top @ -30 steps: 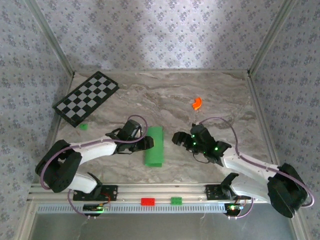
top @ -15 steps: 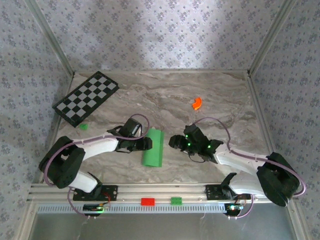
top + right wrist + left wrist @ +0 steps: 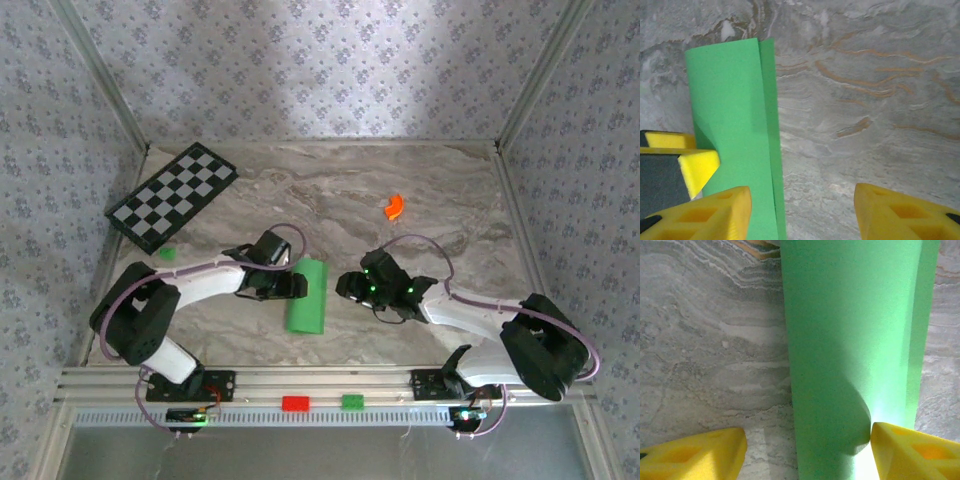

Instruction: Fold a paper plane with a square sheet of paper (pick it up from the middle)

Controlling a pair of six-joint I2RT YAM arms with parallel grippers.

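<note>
Wrist views, clearer than overhead, show left tool point(image 3: 807, 452), right tool point(image 3: 800, 205) spread at paper point(image 3: 725, 110).

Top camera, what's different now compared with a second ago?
The right gripper slid left toward the folded green paper and is now by its right edge, jaws open. The left gripper barely shifted at the paper's left side, also open. The paper's near end swung a little left, so it lies slightly tilted. Nothing was gripped. The checkerboard, orange piece and small green block stayed put.
</note>
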